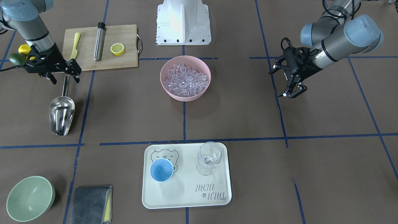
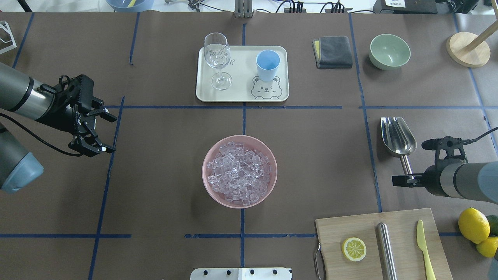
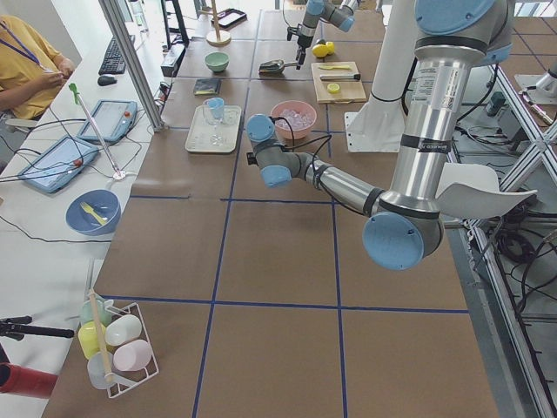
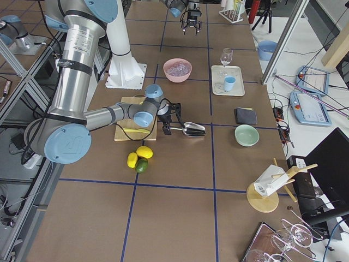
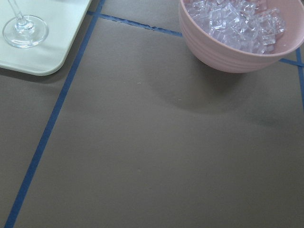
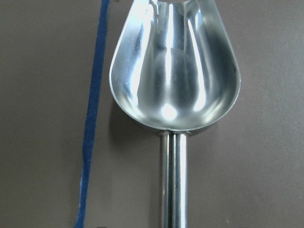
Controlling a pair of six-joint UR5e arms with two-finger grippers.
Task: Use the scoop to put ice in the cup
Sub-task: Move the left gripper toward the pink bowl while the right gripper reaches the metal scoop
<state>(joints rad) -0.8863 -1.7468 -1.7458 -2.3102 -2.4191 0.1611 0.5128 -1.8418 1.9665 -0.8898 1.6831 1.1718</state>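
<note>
Steel scoop (image 2: 397, 136) lies flat on table; we see our right gripper (image 1: 66, 80) over its rod handle, fingers apart either side. Left gripper (image 2: 106, 133) hangs spread, well apart. Ice (image 2: 240, 171) heaped in pink bowl (image 2: 205, 173); cup (image 2: 267, 64) upright on tray (image 2: 241, 85).

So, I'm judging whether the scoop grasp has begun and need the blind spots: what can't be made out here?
Scoop handle end: under the right gripper in the front-facing view, cut by the bottom edge in the right wrist view.
Finger contact with the handle: covered by the wrist in the overhead view.
Wine glass bowl: cut by the top edge, left wrist view.
</note>
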